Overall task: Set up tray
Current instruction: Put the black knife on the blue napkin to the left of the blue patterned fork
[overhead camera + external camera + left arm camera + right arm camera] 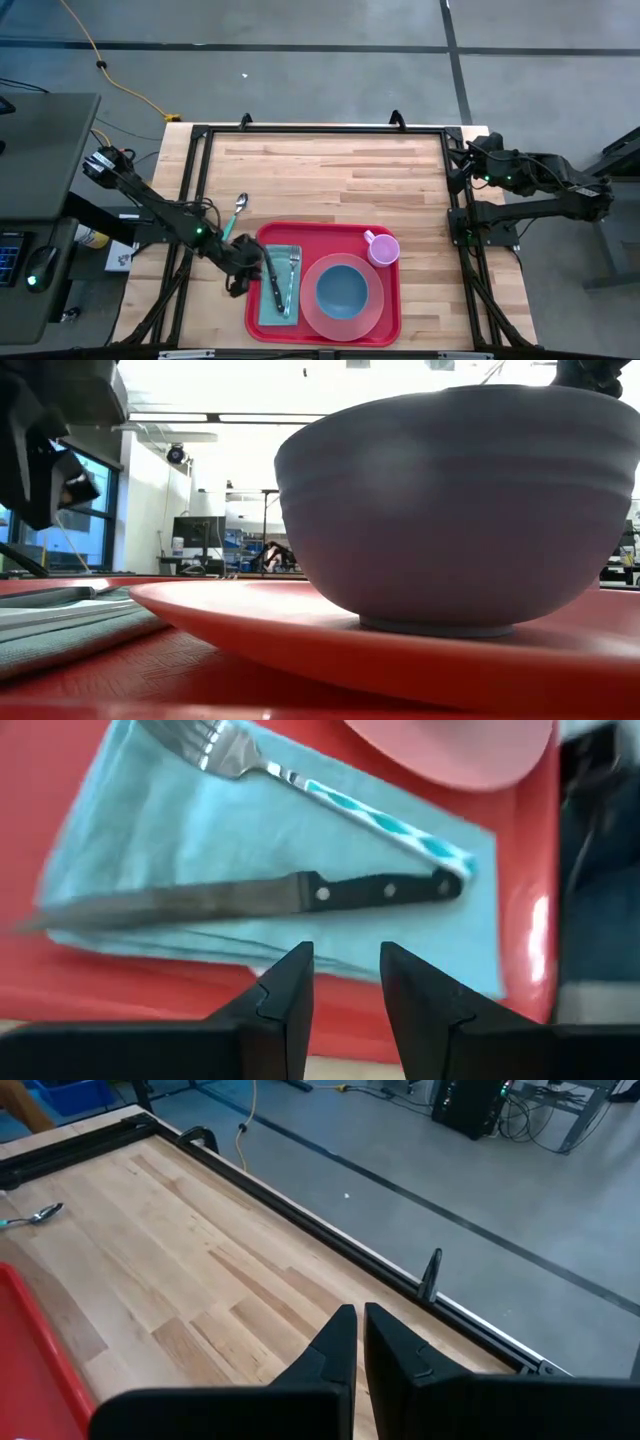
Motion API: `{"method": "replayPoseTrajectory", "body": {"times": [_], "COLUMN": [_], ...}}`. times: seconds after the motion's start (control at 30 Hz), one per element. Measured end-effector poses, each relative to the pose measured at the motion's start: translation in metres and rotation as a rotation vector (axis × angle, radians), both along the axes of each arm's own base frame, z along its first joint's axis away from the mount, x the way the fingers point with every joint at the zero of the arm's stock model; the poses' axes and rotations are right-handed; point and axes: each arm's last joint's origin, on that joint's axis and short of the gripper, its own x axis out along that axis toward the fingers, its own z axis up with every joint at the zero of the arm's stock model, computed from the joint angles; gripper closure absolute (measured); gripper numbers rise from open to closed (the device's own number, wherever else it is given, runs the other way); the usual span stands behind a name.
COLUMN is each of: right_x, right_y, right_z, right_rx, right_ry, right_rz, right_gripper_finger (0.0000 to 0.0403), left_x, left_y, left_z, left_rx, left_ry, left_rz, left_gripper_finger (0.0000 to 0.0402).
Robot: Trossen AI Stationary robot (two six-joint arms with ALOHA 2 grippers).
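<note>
The red tray lies at the table's near edge. On its left part a light blue napkin carries a black-handled knife and a fork with a patterned handle. A blue bowl stands on the round pink plate, and a pink cup stands in the tray's far right corner. A spoon lies on the wood left of the tray. My left gripper is open over the tray's left rim, beside the knife, touching nothing. My right gripper is shut at the table's far right corner.
A black metal frame runs along the table's edges. Bare wood stretches between the tray and the far edge. In the low view the bowl and plate fill most of the picture, with the left gripper at the upper left.
</note>
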Motion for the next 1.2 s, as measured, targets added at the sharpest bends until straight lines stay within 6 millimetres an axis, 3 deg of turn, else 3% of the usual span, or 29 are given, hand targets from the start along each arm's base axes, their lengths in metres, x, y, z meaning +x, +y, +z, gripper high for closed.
{"method": "replayPoseTrajectory", "body": {"times": [0.4, 0.53, 0.67, 0.93, 1.2], "right_x": [0.0, 0.0, 0.0, 0.0, 0.0], "right_y": [0.0, 0.0, 0.0, 0.0, 0.0], "right_z": [0.0, 0.0, 0.0, 0.0, 0.0], "right_rx": [-0.003, -0.002, 0.001, 0.002, 0.003], "right_ry": [0.004, 0.002, -0.002, -0.001, -0.003], "right_rz": [0.004, 0.0, -0.002, 0.0, -0.001], "right_gripper_finger": [0.0403, 0.0403, 0.0403, 0.0403, 0.0403], "left_x": [0.0, 0.007, 0.017, 0.021, 0.029], "left_y": [0.001, 0.007, 0.015, 0.013, 0.009], "left_z": [0.025, 0.028, 0.024, 0.006, 0.018], "left_rx": [0.426, 0.537, 0.573, 0.637, 0.794], "left_ry": [0.037, -0.033, -0.041, 0.045, -0.03], "left_rz": [-0.427, -0.481, -0.579, -0.895, -1.153], "left_gripper_finger": [0.0252, 0.0252, 0.0252, 0.0252, 0.0252]}}
